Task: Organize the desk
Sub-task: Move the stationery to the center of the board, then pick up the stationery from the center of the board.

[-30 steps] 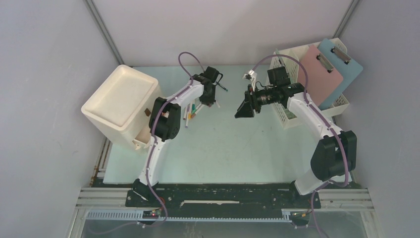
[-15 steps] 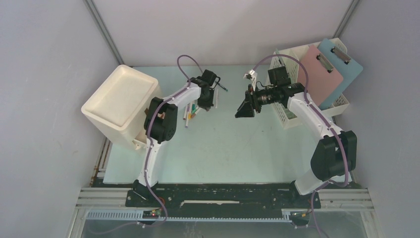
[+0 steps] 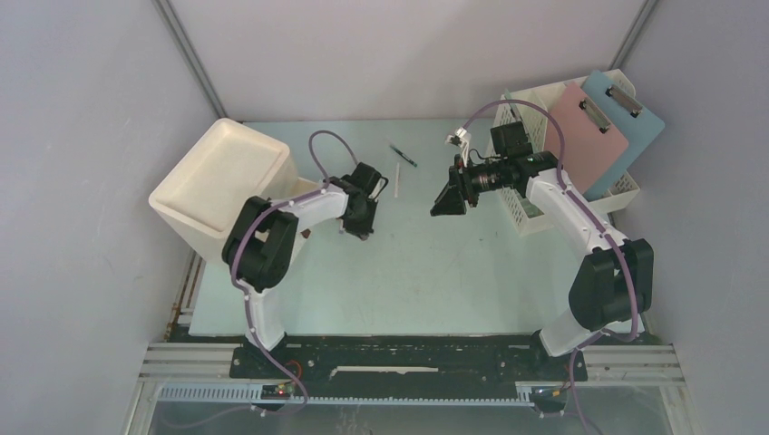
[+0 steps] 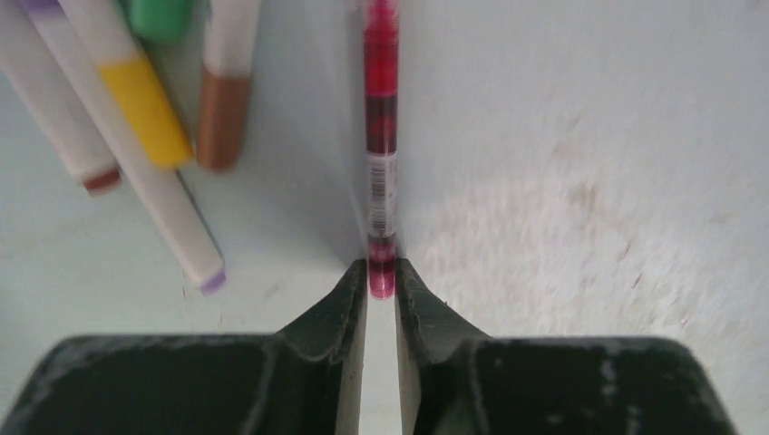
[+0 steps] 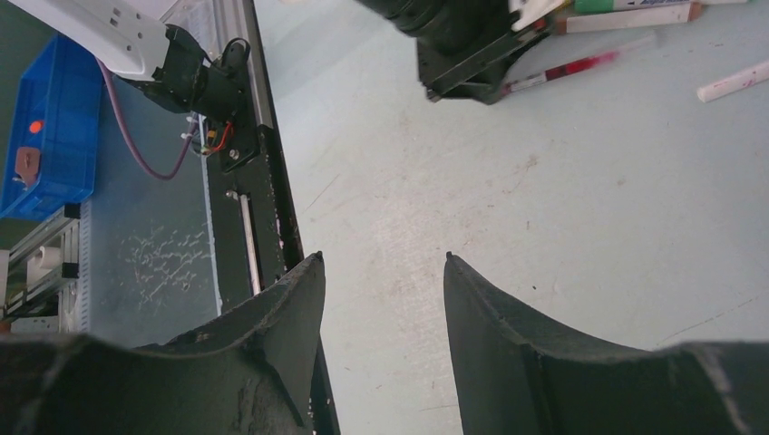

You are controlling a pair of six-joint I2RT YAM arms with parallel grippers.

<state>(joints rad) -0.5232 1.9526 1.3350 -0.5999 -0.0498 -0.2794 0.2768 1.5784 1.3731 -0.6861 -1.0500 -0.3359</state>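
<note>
1. You have even, diffuse overhead light; the desk (image 3: 435,272) reads bright, shadows faint.
2. Your left wrist view is soft: markers (image 4: 136,118) and red pen (image 4: 382,136) blur.
3. Your right wrist view is sharper, foreground dark.

Red pen (image 4: 381,136) running off the left wrist view's top edge, near end between the left pincer (image 4: 381,275) tips, blurred markers (image 4: 136,118) cropped there too, both hidden beneath the left arm (image 3: 308,201) from above, clipboards (image 3: 588,136) half sunk in the file rack (image 3: 528,214).
</note>
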